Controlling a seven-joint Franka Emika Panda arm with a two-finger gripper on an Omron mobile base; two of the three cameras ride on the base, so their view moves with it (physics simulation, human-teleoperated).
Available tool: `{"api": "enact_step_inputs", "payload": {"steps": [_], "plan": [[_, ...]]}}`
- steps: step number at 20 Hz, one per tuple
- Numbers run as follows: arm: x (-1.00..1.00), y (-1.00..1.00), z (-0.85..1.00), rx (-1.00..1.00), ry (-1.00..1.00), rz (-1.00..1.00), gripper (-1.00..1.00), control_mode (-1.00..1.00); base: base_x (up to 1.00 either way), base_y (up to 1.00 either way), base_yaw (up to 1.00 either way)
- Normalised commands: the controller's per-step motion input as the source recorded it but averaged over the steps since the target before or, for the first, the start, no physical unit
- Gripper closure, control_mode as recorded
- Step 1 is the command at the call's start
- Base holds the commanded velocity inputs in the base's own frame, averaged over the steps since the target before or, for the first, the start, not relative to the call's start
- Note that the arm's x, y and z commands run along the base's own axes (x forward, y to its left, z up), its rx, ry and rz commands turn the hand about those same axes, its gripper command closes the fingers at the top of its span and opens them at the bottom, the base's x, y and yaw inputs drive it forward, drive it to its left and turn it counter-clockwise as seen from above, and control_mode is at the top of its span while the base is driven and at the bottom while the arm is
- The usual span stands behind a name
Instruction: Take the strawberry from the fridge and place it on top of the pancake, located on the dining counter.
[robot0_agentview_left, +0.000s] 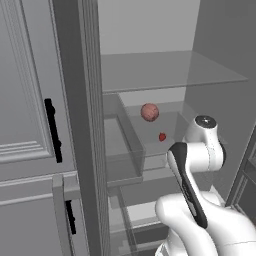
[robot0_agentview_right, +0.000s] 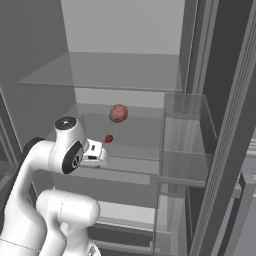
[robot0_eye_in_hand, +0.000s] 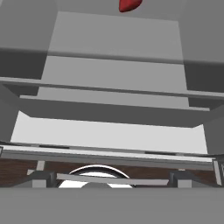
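Note:
The fridge (robot0_agentview_left: 80, 100) stands open, with clear shelves (robot0_agentview_right: 115, 70) inside. The strawberry (robot0_agentview_left: 162, 136), small and red, lies on the middle shelf (robot0_agentview_right: 108, 138) and shows at the top edge of the hand view (robot0_eye_in_hand: 129, 4). My gripper (robot0_agentview_right: 98, 156) is inside the fridge, above and a little short of the strawberry, apart from it. It is open, with nothing between its fingers. In the left base view my wrist hides the hand. The pancake and the dining counter are out of view.
A larger pinkish round fruit (robot0_agentview_left: 149, 112) sits behind and above the strawberry (robot0_agentview_right: 118, 113). Clear door bins (robot0_agentview_right: 185, 140) stand at the right. A light grey cabinet with black handles (robot0_agentview_left: 52, 130) lies left of the fridge. Lower shelves (robot0_eye_in_hand: 109, 135) show below the hand.

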Motion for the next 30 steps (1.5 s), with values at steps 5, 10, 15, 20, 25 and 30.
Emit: {"api": "enact_step_inputs", "payload": {"steps": [5, 10, 15, 20, 25, 30], "plan": [[0.0, 0.0, 0.0, 0.0, 0.0, 0.0, -1.0, 1.0, 0.18, 0.0, 0.0], [0.04, 0.0, 0.0, 0.0, 0.0, -0.02, -1.0, -1.0, 0.0, 0.0, 0.0], [0.03, -0.16, 0.01, 0.04, -0.23, -0.32, -1.0, -1.0, 0.0, 0.0, 0.0], [0.55, -0.04, 0.08, 0.01, -0.12, -0.19, -1.0, -1.0, 0.0, 0.0, 0.0], [0.67, 0.02, 0.09, 0.0, 0.0, 0.0, -1.0, -1.0, 0.0, 0.0, 0.0], [0.72, 0.02, 0.01, 0.0, 0.01, 0.01, -1.0, -1.0, 0.0, 0.0, 0.0]]}}
